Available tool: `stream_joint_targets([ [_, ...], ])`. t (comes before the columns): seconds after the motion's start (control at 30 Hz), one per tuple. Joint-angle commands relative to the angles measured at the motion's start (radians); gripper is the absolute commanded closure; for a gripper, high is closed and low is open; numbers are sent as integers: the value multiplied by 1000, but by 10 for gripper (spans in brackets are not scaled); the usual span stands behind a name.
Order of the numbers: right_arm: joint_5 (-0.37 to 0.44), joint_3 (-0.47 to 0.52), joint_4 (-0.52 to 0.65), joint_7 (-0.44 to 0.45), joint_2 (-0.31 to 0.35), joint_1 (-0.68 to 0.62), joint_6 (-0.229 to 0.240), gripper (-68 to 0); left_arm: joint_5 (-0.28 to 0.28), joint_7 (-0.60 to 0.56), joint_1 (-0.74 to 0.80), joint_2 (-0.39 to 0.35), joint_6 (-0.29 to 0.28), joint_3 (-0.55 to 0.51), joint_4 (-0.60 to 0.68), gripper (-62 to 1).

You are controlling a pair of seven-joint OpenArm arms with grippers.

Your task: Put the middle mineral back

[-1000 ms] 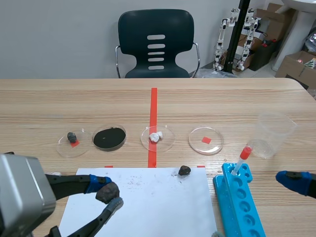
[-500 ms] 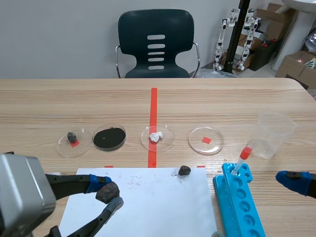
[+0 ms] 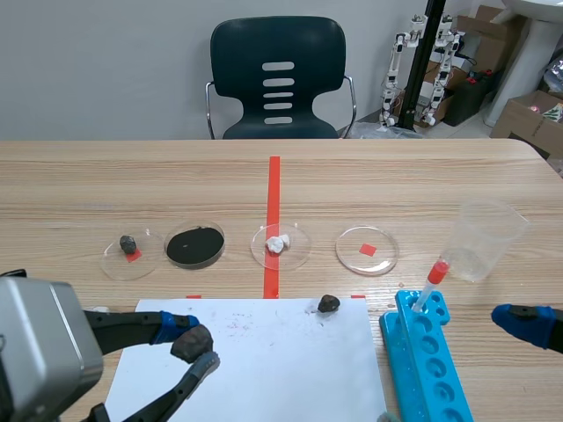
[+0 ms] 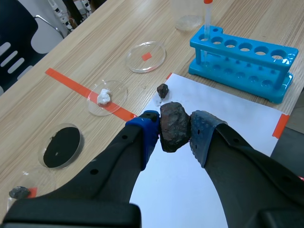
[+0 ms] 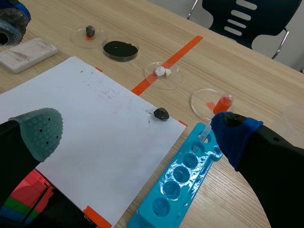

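right gripper mostly cut off in scene view, spread wide, holding nothing | left gripper clamped on rough, lumpy dark-brown mineral over smooth white paper sheet

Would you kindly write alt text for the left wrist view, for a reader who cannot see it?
The left hand grips a dark, rough mineral above a white sheet of paper. Ahead lie a smaller dark stone at the paper's edge, a row of petri dishes and a blue test-tube rack.
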Motion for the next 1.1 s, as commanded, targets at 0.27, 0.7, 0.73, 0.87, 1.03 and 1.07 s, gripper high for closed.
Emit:
stream_joint_targets([
  [0.27, 7, 4, 14, 15, 0, 1, -4, -679, -179, 168, -63, 77, 4, 3, 11, -130],
  [0.7, 7, 4, 14, 15, 0, 1, -4, -679, -520, 550, -439, 100, 335, 285, -145, -130],
  [0.73, 7, 4, 14, 15, 0, 1, -4, -679, -529, 566, -477, 108, 366, 311, -170, -130],
  [0.87, 7, 4, 14, 15, 0, 1, -4, -679, -537, 634, -605, 159, 483, 404, -264, -130],
  [1.03, 7, 4, 14, 15, 0, 1, -4, -679, -555, 640, -719, 240, 600, 476, -384, -130],
  [1.07, 7, 4, 14, 15, 0, 1, -4, -679, -554, 646, -735, 257, 613, 483, -407, -130],
])
